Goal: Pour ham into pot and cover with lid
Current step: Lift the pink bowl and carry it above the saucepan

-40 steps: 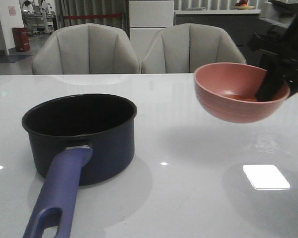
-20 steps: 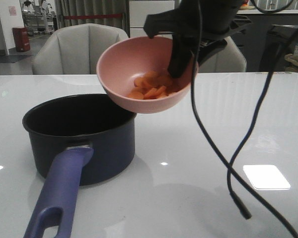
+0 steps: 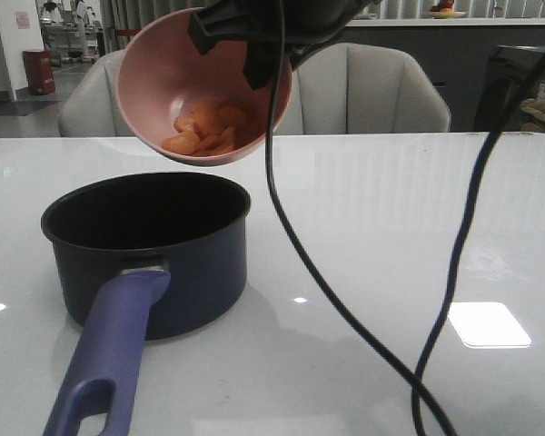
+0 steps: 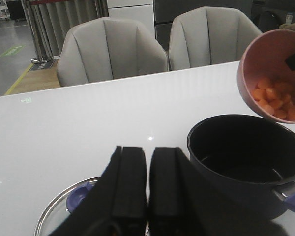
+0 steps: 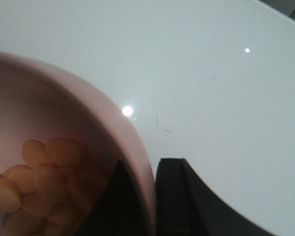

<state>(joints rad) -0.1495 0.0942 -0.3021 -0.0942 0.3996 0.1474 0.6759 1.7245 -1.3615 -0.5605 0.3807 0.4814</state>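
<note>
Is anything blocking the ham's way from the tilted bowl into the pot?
Nothing visible. The bowl, held by the right gripper, tilts above the pot, whose mouth is open; the ham is in the bowl. The lid lies on the table beside the pot.

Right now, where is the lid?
The lid shows in the left wrist view, and its edge at the left of the front view, flat on the table under the left claw, beside the pot.

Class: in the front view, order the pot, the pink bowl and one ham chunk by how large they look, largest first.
1. Pot, with handle.
2. Bowl; it hangs raised, at uncertain depth, so true sizes may be closer.
3. Ham chunk, clearly smallest.
</note>
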